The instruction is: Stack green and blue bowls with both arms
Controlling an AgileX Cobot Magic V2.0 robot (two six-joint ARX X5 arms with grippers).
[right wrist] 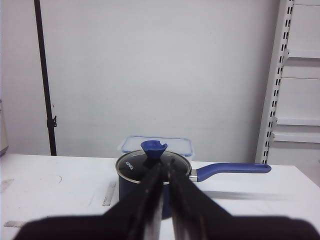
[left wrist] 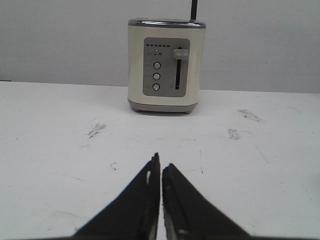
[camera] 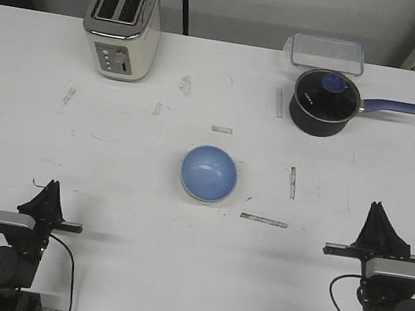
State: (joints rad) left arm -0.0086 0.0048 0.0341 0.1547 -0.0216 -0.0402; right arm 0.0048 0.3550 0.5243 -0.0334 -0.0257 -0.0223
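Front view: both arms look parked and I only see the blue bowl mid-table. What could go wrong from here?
Only the blue bowl is clearly visible; a pale edge along its lower rim may be the green one beneath, so check before regrasping. Both the left gripper and right gripper look shut, so they must open before approaching. The bowl's glossy, rounded rim could slip in a pinch.

White table [camera: 105, 211], scuffed, w/ blue bowl [camera: 209, 173] center, toaster [camera: 123, 24], saucepan [camera: 325, 101], clear container [camera: 327, 53] at back

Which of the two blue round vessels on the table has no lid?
The blue bowl at the table's middle is open. The saucepan behind it, right, has a glass lid and a handle.
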